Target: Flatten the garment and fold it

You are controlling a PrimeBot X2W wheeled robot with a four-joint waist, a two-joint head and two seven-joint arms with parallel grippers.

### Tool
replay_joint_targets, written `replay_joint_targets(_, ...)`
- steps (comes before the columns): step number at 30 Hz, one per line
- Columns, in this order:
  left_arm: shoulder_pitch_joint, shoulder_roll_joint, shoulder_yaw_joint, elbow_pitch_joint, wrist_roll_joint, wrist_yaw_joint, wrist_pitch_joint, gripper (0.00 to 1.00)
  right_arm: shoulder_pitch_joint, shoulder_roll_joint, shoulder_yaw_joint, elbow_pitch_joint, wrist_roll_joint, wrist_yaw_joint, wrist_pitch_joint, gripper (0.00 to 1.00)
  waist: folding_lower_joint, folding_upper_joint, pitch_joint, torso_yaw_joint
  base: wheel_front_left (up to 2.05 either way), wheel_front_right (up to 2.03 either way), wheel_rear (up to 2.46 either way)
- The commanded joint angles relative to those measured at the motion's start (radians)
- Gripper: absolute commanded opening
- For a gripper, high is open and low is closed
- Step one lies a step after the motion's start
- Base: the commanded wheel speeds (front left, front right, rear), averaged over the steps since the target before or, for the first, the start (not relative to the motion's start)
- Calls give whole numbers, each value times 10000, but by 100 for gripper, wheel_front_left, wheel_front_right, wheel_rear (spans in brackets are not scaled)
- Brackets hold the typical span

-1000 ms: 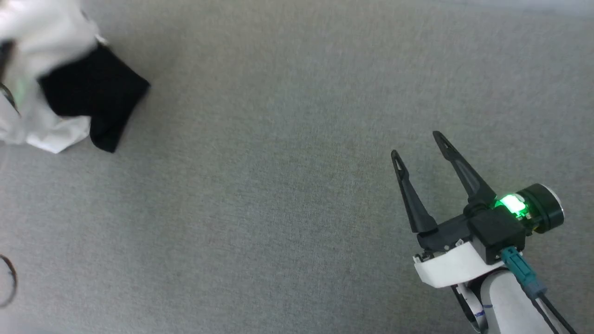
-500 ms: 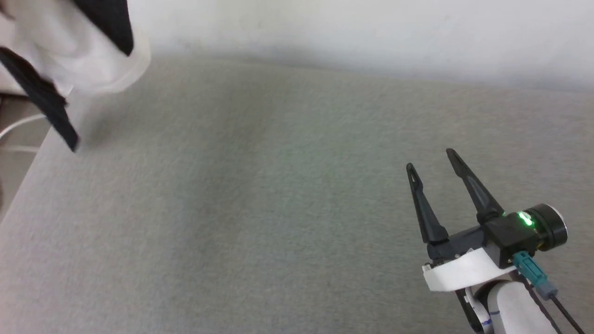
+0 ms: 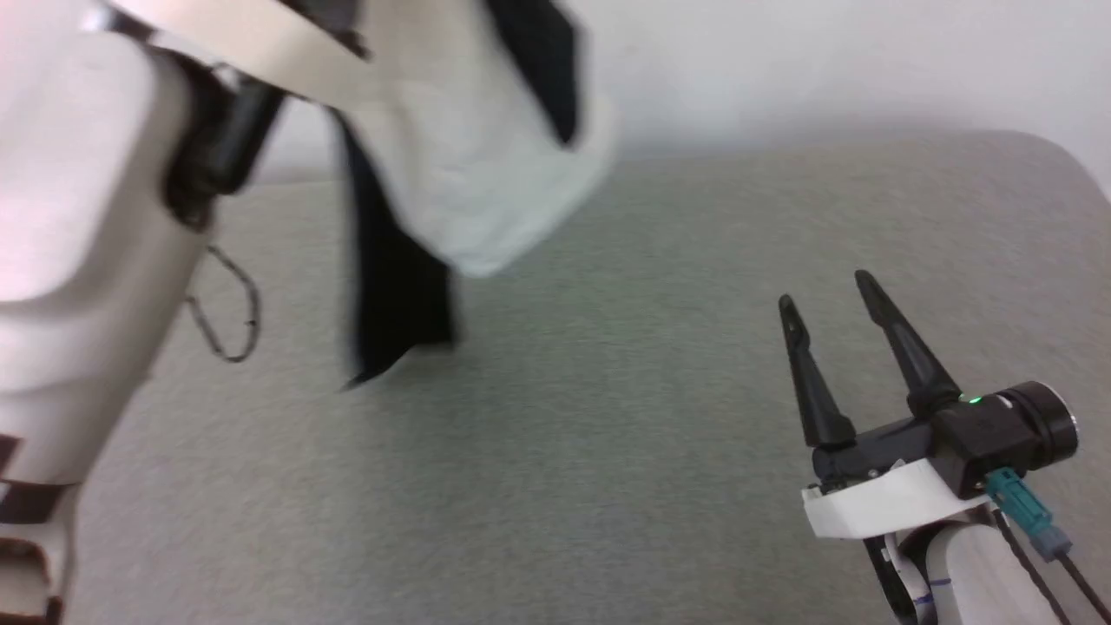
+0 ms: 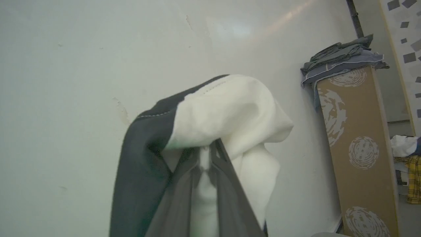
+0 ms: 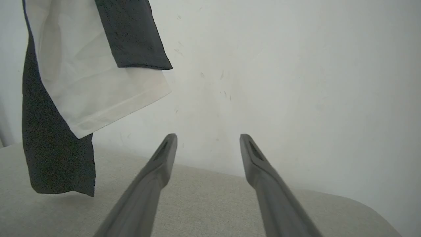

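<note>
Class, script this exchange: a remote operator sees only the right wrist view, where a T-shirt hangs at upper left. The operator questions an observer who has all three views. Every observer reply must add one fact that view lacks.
Operator: What is holding the T-shirt up?
Observer: The left gripper is shut on it, pinching white fabric beside the black sleeve.
Operator: Where does my gripper sit relative to it?
Observer: In the head view the right gripper is at lower right, open, apart from the T-shirt, with bare grey table between them.
</note>
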Motion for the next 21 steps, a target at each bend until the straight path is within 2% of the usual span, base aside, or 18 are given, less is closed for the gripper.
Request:
replay_joint_targets(1, -249, -126, -79, -81, 215, 98, -58, 0, -51, 23, -52, -69, 93, -11, -44, 100, -1, 0, 401, -1177, 0, 0, 0)
replay_joint_targets(5, -125, -587, -329, -182, 646, 225, -106, 0, -154, 23, -276, -220, 259, -11, -44, 100, -1, 0, 696, -1587, 0, 0, 0)
replay_joint_targets(9, 743, -816, -609, -184, 643, 296, -122, 0, -126, 23, -353, -253, 335, -11, -44, 100, -1, 0, 812, -1705, 0, 0, 0)
replay_joint_targets(11, 1697, -870, -978, -150, 611, 353, -121, 0, -93, 23, -399, -239, 377, -11, -44, 100, -1, 0, 853, -1707, 0, 0, 0)
replay_joint_targets(17, 4690, -795, -2571, 537, 470, 448, 394, 0, -12, 24, -518, -95, 370, -11, -45, 100, -1, 0, 917, -1275, 0, 0, 0)
replay_joint_targets(21, 5984, -804, -3345, 1094, 210, 386, 1020, 0, 41, 24, -536, 171, 276, -11, -45, 100, -1, 0, 827, -812, 0, 0, 0)
